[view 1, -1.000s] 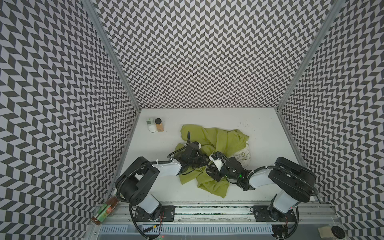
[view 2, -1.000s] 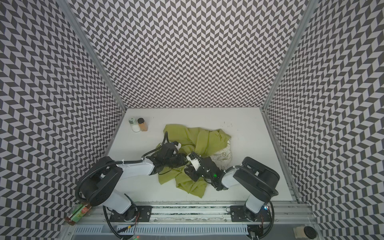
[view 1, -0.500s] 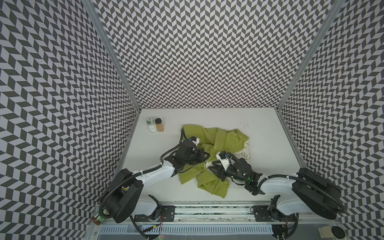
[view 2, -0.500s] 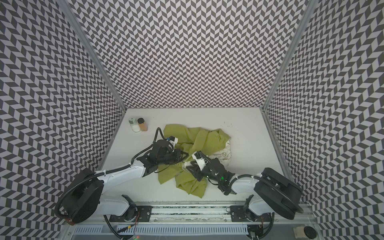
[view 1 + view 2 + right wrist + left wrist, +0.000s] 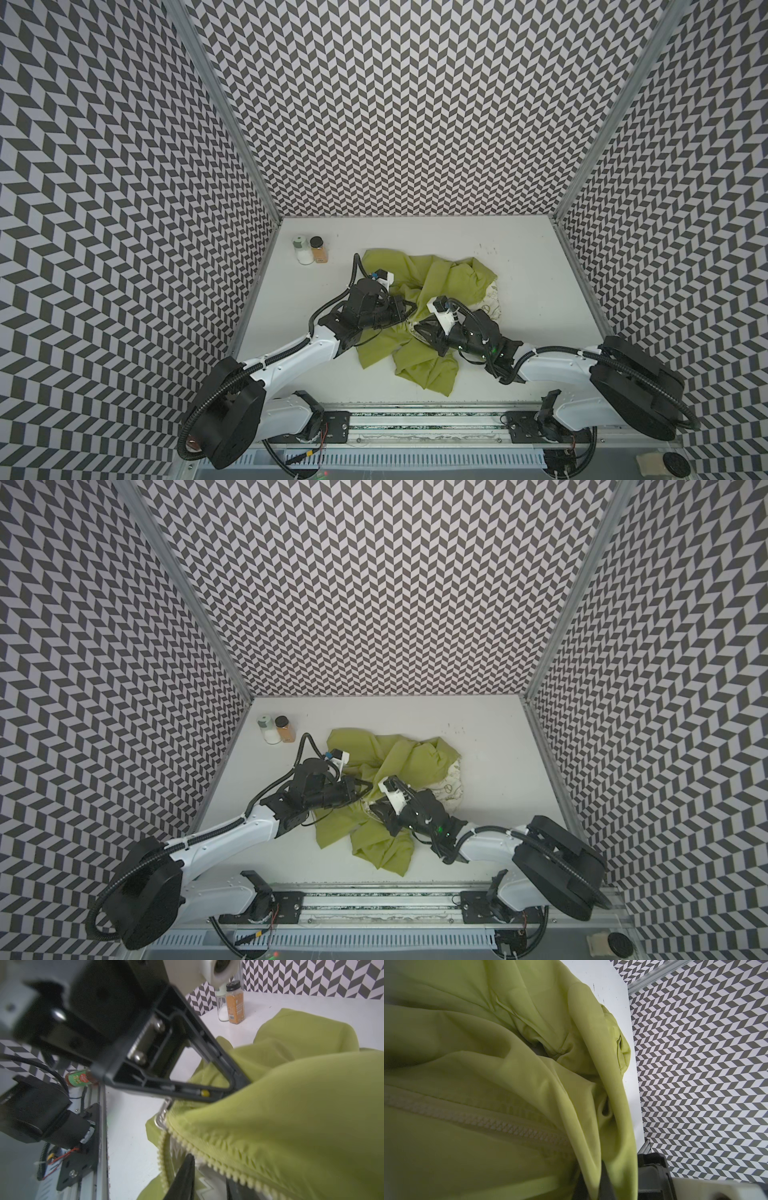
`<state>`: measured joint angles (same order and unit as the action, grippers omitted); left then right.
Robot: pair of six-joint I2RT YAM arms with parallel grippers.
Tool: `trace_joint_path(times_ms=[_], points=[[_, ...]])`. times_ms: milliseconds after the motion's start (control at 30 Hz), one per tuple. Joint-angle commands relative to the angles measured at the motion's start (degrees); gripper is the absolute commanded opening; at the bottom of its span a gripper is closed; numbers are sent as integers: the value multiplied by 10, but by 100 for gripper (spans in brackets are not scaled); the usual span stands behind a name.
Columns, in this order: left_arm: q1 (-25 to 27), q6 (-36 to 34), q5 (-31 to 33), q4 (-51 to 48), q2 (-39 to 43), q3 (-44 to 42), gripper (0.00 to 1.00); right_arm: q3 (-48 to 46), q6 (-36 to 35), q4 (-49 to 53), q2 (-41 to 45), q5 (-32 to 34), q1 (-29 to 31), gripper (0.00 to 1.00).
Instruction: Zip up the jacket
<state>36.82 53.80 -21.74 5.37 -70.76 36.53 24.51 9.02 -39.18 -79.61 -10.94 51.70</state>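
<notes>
The jacket (image 5: 440, 282) (image 5: 407, 762) is seen crumpled near the middle of the white table (image 5: 519, 353), lime side mostly up, with a patch of printed cream lining (image 5: 492, 299) exposed at its right edge. Both grippers are brought together over its near-centre folds. The left gripper (image 5: 409, 319) (image 5: 591, 1186) is recorded as pressed together on a ridge of green fabric, which is pinched between its dark fingers (image 5: 605, 1184); a joined run of zipper teeth (image 5: 488, 1122) lies beside that ridge. The right gripper (image 5: 419, 330) (image 5: 209, 1184) is placed at the zipper: its fingers (image 5: 185, 1176) are seen apart, with lining between them. No cloth is actually gripped there yet. Two tooth rows (image 5: 207, 1159) part from a silver slider (image 5: 162, 1118). Two spice jars (image 5: 309, 249) stand close together at the back left.
</notes>
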Motion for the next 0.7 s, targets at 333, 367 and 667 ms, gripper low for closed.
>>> trace_joint_path(times_ms=[333, 367, 667], points=[[1, 54, -64, 66, 7, -27, 0, 14, -60, -90, -33, -23, 10, 25], [2, 57, -66, 69, 7, -29, 0, 13, -62, -100, -36, -17, 10, 25], [13, 96, -88, 117, -15, -54, 0, -29, -102, -196, -22, -42, 10, 32]])
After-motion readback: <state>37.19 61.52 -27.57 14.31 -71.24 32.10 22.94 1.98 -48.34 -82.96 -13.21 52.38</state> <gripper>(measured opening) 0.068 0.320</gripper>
